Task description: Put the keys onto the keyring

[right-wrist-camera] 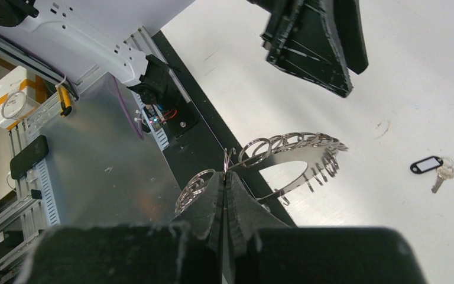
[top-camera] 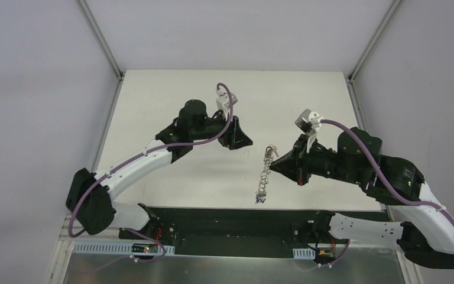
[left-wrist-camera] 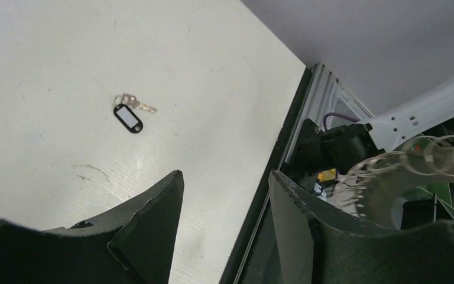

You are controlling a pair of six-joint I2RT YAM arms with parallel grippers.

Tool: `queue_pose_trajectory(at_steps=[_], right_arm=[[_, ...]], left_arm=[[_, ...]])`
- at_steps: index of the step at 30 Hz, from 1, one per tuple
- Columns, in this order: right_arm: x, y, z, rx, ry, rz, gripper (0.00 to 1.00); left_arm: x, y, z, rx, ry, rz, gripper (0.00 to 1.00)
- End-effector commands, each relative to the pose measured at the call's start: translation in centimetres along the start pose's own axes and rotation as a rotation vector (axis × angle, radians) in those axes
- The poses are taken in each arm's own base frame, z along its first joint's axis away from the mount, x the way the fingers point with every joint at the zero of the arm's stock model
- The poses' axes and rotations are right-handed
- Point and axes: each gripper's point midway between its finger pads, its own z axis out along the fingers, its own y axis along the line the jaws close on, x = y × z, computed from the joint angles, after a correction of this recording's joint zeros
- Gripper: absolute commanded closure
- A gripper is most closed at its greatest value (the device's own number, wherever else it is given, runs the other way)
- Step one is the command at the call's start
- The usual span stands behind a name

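Holding keyring (right-wrist-camera: 298,155) by its rim, my right claw (right-wrist-camera: 224,177) clamped on it; left claw (left-wrist-camera: 224,174) spread apart, empty, near the keyring; black-tagged key (left-wrist-camera: 131,112) lies well apart from it.

Pale grey walls (top-camera: 224,29) enclose a white counter (top-camera: 213,183); 2 aluminium struts (top-camera: 100,38) rise at its far corners under even light.
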Motion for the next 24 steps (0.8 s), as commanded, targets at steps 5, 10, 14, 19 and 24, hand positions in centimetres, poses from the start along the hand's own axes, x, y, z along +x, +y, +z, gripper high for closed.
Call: queue_pose_trajectory(at_steps=[5, 10, 14, 19, 24], right_arm=[[-2.0, -0.3, -1.7, 0.055, -0.066, 0.073, 1.00], [-1.7, -0.5, -1.6, 0.067, -0.044, 0.076, 1.00], [-1.8, -0.1, -1.8, 0.048, -0.050, 0.081, 1.00], [-1.6, 0.1, -1.7, 0.033, -0.041, 0.078, 1.00], [-1.5, 0.1, -1.8, 0.030, -0.040, 0.069, 1.00]], left_arm=[[-0.8, 3.1, 6.9, 0.094, 0.007, -0.103, 0.43], [1.0, 6.6, 10.9, 0.124, 0.092, -0.229, 0.42], [2.2, 8.9, 13.1, 0.132, 0.123, -0.297, 0.42], [3.4, 11.2, 14.8, 0.089, 0.183, -0.314, 0.41], [5.5, 13.4, 16.0, 0.019, 0.274, -0.346, 0.42]])
